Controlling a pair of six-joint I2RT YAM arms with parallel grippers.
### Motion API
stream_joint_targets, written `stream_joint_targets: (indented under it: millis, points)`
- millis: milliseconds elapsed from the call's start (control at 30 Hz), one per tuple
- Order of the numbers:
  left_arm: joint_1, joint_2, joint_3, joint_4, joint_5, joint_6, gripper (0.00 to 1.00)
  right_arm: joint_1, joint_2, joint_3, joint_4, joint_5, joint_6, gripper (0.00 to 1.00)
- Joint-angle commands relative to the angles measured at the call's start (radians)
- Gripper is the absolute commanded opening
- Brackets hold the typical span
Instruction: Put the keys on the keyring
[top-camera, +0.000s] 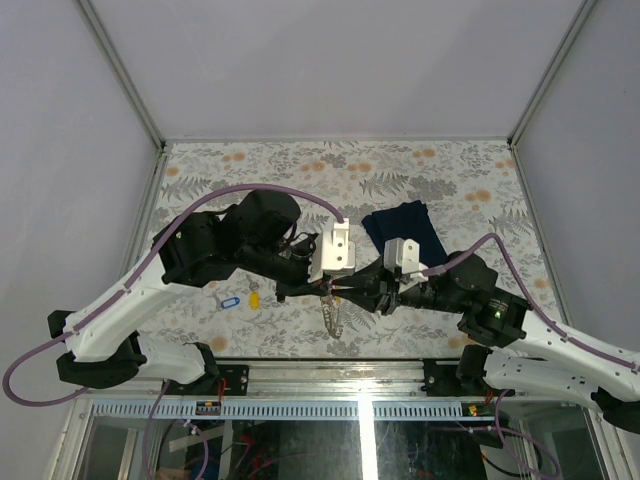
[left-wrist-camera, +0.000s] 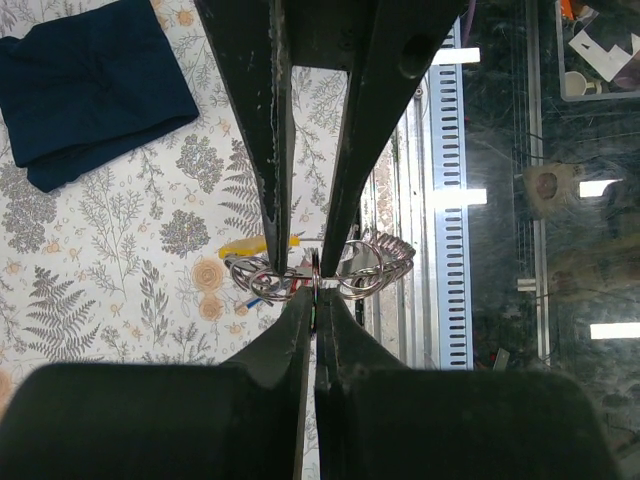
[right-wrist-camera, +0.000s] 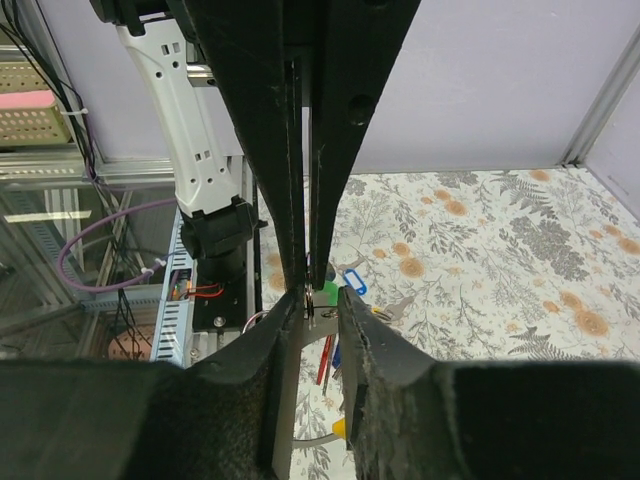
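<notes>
My left gripper (top-camera: 328, 289) is shut on a green-tagged key (right-wrist-camera: 330, 292); a green sliver shows between its fingers (left-wrist-camera: 300, 330), and the key's small wire loop sticks out at the tips. My right gripper (top-camera: 345, 290) meets it tip to tip, jaws apart, straddling that loop. The keyring (top-camera: 332, 315) hangs just below both tips. Its silver coils (left-wrist-camera: 375, 265) spread to either side. I cannot tell what bears it. A blue-tagged key (top-camera: 229, 300) and a yellow-tagged key (top-camera: 254, 298) lie on the floral table to the left.
A folded navy cloth (top-camera: 405, 232) lies behind the right arm, toward the middle back. The table's near edge, a metal rail (top-camera: 330, 370), runs close under the hanging keyring. White walls enclose the table on three sides.
</notes>
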Motion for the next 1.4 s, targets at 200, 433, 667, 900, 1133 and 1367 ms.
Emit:
stream_joint_targets:
  millis: [200, 433, 667, 900, 1133, 1367]
  points:
    - [-0.007, -0.015, 0.027, 0.039, 0.031, 0.02, 0.0, 0.001, 0.02, 0.016, 0.061, -0.008, 0.007, 0.13]
    - [-0.008, -0.03, 0.015, 0.061, 0.032, 0.019, 0.0, 0.0, 0.02, 0.015, 0.054, -0.011, 0.006, 0.21]
    - [-0.006, -0.058, -0.004, 0.09, 0.033, 0.022, 0.0, 0.002, -0.001, 0.033, 0.043, 0.034, 0.007, 0.02]
    - [-0.007, -0.207, -0.182, 0.329, 0.067, 0.014, 0.23, 0.001, -0.035, 0.083, 0.021, -0.011, 0.006, 0.0]
    - [-0.007, -0.382, -0.432, 0.661, 0.119, 0.002, 0.36, 0.001, -0.058, 0.092, 0.053, -0.066, 0.008, 0.0]
    - [-0.008, -0.4, -0.483, 0.778, 0.155, -0.001, 0.38, 0.002, -0.056, 0.107, 0.06, -0.116, 0.013, 0.0]
